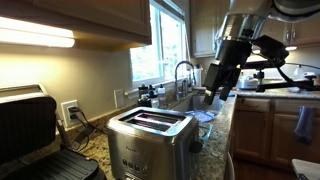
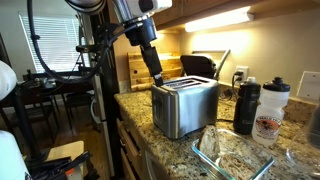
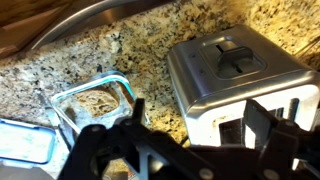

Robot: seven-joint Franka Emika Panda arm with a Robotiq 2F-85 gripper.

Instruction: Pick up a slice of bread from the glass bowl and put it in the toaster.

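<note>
The jaws stand wide open and empty, their dark fingers (image 3: 262,128) framing the bottom of the wrist view, raised well above the desk (image 3: 150,50). Below them and off to one side the bread (image 3: 95,104) stands propped up in the bowl (image 3: 128,88), which sits just beside the toaster (image 3: 235,70). The step in hand looks to be the reach for the bread. I would centre the jaws over the slice, come straight down, and turn the wrist so the fingers take the crust edges rather than press the flat face. Close gently, since bread crushes. The bowl's rim is the nearest hazard, because glass may slide or tip if a finger catches it. The toaster wall is close on one side, a blue lid (image 3: 20,140) on the other, and the sink edge (image 3: 90,25) lies beyond. The open room is overhead, so lift clear of the rim before crossing to the slots (image 3: 235,58).
</note>
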